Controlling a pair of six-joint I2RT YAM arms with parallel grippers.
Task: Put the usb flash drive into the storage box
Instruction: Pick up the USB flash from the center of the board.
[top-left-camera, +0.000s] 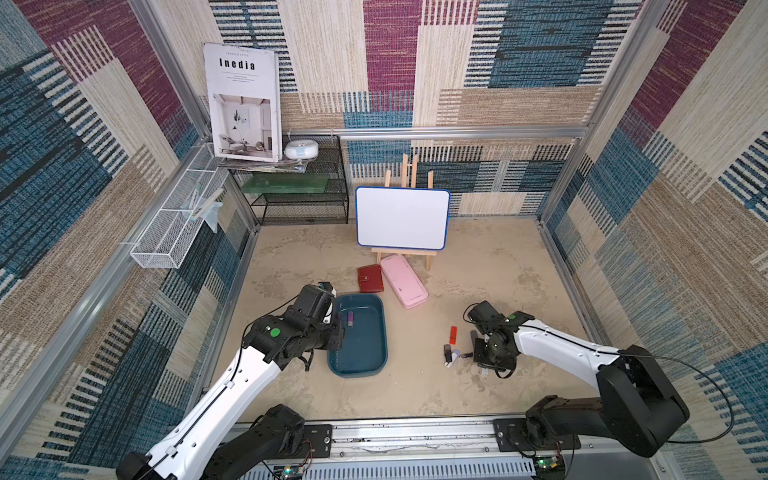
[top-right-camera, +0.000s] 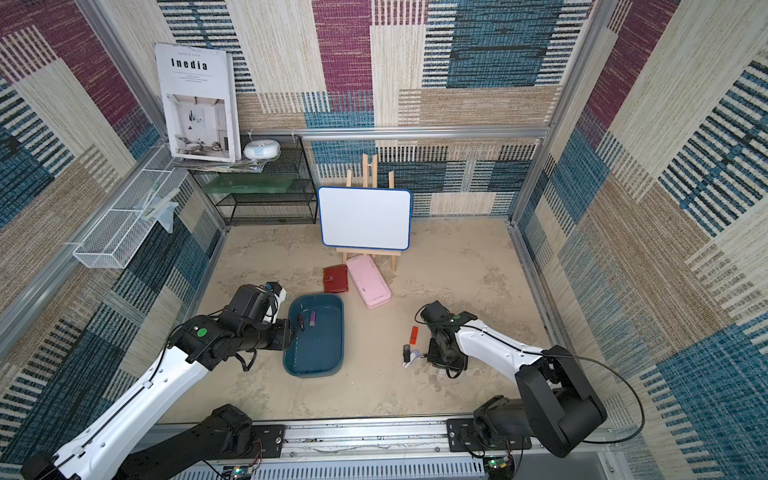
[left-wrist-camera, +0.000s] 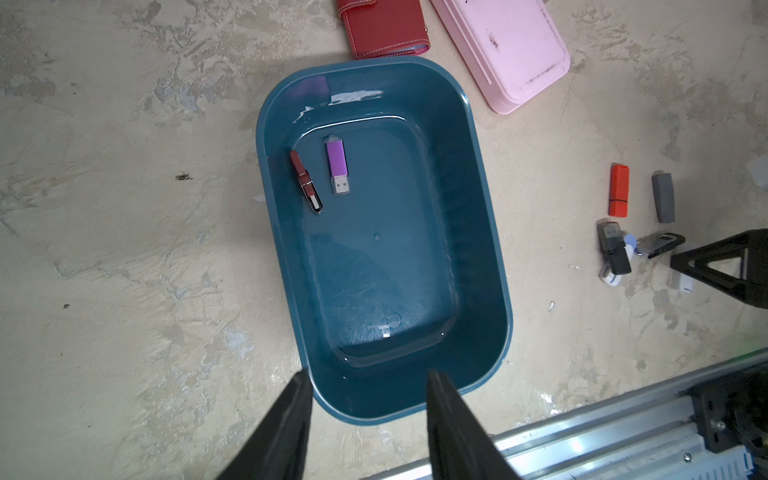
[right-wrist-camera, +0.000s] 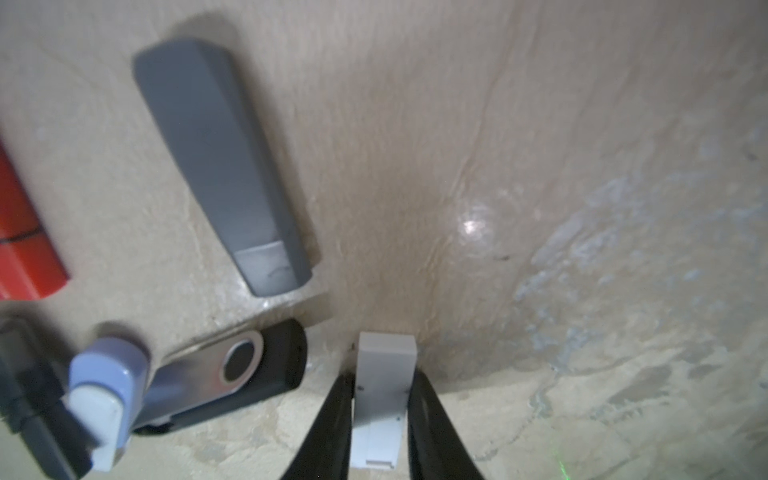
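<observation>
Both top views come to me evenly and softly lit, shadows on the counter (top-left-camera: 478, 257) faint, the back rail (top-left-camera: 457, 132) slightly bowed by the wide lens. The whiteboard (top-left-camera: 402, 218) is almost blown out to flat white. In the left wrist view the storage box (left-wrist-camera: 461, 208) carries a white glare streak on one short inner wall. My right wrist view is soft: the grey drive (right-wrist-camera: 216, 158) is blurred, the white usb flash drive (right-wrist-camera: 384, 365) a little crisper, and a hot spot glints on the counter
</observation>
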